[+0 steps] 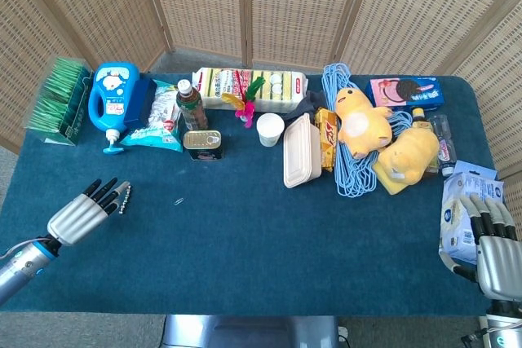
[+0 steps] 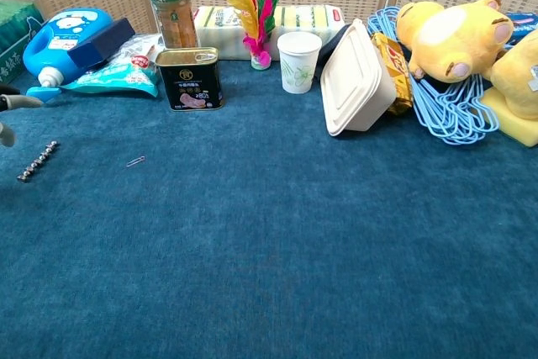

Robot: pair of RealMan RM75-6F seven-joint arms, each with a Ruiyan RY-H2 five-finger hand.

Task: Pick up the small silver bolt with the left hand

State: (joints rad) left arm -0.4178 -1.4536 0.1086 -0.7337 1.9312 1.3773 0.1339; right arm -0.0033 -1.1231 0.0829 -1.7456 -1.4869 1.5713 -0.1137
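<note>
The small silver bolt (image 2: 38, 161) lies on the blue cloth at the left; it looks like a short beaded metal rod. In the head view the bolt (image 1: 124, 202) is just to the right of my left hand's fingertips. My left hand (image 1: 86, 213) reaches in from the lower left with fingers stretched out and apart, holding nothing. In the chest view only the tips of the left hand (image 2: 10, 111) show at the left edge, above the bolt. My right hand (image 1: 493, 248) hovers at the table's lower right corner, fingers extended, empty.
A paper clip (image 1: 178, 200) lies right of the bolt. Behind stand a blue detergent bottle (image 1: 112, 101), a snack bag (image 1: 159, 124), a tin can (image 1: 202, 143), a tea bottle (image 1: 190, 106) and a paper cup (image 1: 270, 129). A white packet (image 1: 463, 208) lies by my right hand.
</note>
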